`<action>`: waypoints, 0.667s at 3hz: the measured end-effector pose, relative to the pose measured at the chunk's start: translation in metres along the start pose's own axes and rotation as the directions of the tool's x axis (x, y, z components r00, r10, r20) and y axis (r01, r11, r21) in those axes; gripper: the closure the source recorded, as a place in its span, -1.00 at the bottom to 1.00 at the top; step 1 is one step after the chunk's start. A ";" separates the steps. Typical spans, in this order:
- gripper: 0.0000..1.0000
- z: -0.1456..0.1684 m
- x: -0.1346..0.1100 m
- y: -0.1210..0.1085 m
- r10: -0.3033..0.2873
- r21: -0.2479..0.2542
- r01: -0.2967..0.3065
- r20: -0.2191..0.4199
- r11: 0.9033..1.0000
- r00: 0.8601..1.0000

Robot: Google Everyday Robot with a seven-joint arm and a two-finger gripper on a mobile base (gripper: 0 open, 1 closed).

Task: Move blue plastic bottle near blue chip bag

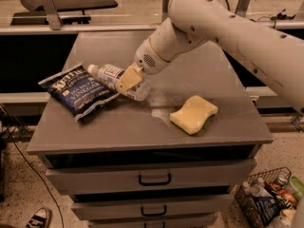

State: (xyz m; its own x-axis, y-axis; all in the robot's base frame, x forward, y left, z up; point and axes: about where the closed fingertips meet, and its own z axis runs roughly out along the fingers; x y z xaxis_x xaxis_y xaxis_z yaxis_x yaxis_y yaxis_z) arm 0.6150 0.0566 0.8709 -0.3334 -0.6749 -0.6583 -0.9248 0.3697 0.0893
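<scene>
The blue plastic bottle (110,76) is clear with a white-and-blue label and a white cap. It lies tilted, cap to the left, just right of the blue chip bag (77,90). The bag is dark navy with white "Kettle" and "Vinegar" lettering and lies flat on the left of the grey cabinet top (142,122). My gripper (129,81) is opening at the bottle's body, with a tan finger (127,79) across it. The bottle's lower end is partly hidden by the finger. Whether the bottle touches the top I cannot tell.
A yellow sponge (193,113) lies on the right of the cabinet top. Drawers (154,178) run below the front edge. A wire basket with bottles (268,201) stands on the floor at lower right. My white arm (228,32) spans the upper right.
</scene>
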 end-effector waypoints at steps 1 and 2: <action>-0.71 0.010 -0.001 0.013 0.015 -0.040 -0.014 0.014 0.999 1.000; -1.00 0.024 -0.004 0.023 0.032 -0.078 -0.029 0.033 0.997 0.999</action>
State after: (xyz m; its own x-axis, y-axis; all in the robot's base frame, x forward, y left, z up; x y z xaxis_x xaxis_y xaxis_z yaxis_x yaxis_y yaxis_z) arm 0.5992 0.0835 0.8575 -0.3564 -0.6412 -0.6796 -0.9262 0.3384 0.1664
